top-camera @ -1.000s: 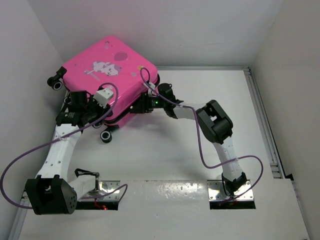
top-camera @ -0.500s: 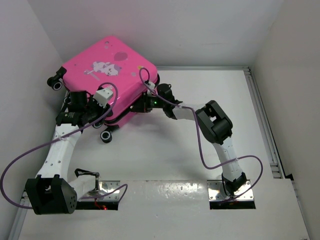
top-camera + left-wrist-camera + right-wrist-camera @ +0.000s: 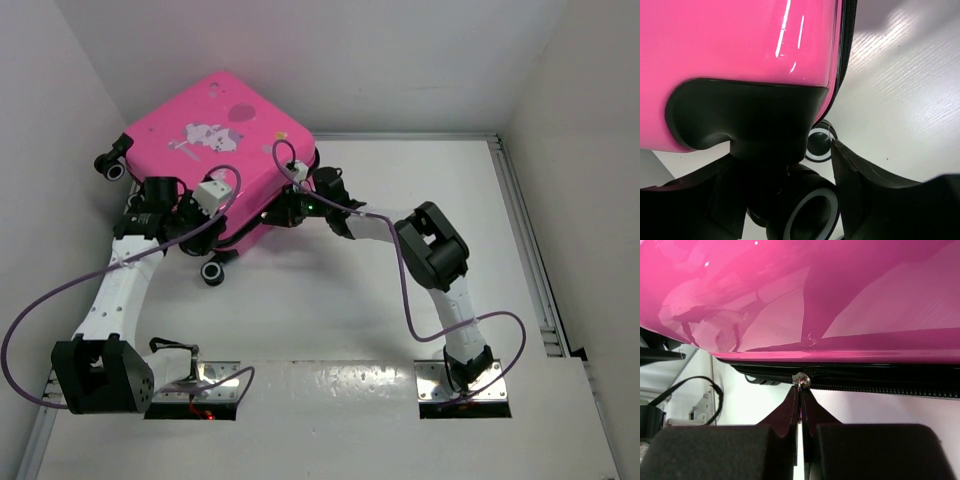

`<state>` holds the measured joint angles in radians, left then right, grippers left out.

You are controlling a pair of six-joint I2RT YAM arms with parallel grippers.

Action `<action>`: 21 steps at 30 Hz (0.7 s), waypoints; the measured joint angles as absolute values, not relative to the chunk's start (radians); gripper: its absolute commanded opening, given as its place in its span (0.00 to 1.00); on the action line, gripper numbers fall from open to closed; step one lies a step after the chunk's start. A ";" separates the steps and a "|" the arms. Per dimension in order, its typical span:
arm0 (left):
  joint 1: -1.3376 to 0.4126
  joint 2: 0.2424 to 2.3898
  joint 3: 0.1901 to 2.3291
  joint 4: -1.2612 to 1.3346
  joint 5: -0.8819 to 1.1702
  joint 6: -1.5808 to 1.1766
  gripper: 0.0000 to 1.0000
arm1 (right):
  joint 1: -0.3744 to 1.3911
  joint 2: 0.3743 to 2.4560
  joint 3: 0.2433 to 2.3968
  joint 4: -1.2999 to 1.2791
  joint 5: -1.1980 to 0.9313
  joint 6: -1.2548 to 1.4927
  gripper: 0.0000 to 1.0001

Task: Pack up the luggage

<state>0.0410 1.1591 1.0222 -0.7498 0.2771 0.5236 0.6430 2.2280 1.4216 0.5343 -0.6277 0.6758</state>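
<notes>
The suitcase (image 3: 215, 135) lies closed at the far left of the table (image 3: 400, 300). Its zip tab (image 3: 801, 381) is pinched by the pressed-together right gripper (image 3: 800, 405) and is best drawn level along the zip, while the corner wheel (image 3: 810, 215) is straddled by the spread left gripper (image 3: 190, 212)

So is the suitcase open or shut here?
Shut: both shells of the pink suitcase lie together, no lining visible; the right gripper has its jaws shut on the zipper pull. Fully zipped or not, cannot tell.
</notes>
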 measured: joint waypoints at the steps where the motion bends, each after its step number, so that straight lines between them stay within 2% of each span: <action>1: 0.041 1.163 1.026 -0.751 0.277 0.523 0.47 | 0.643 2.226 1.421 0.530 -0.627 0.669 0.00; 3: 0.041 1.169 1.035 -0.731 0.266 0.485 0.23 | 0.644 2.219 1.415 0.521 -0.627 0.653 0.00; 5: 0.049 1.172 1.050 -0.734 0.269 0.476 0.03 | 0.644 2.212 1.409 0.513 -0.625 0.637 0.00; 6: 0.049 1.171 1.051 -0.736 0.273 0.482 0.00 | 0.645 2.208 1.404 0.512 -0.618 0.630 0.00; 12: 0.123 1.152 1.021 -0.693 0.397 0.425 0.00 | 0.649 2.169 1.365 0.493 -0.577 0.578 0.00; 21: 0.280 1.116 0.931 -0.603 0.778 0.228 0.00 | 0.652 2.094 1.297 0.477 -0.504 0.519 0.00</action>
<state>0.2798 1.1156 0.9306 -0.6033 0.7780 0.2279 0.6521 2.0937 1.2968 0.4770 -0.5041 0.5186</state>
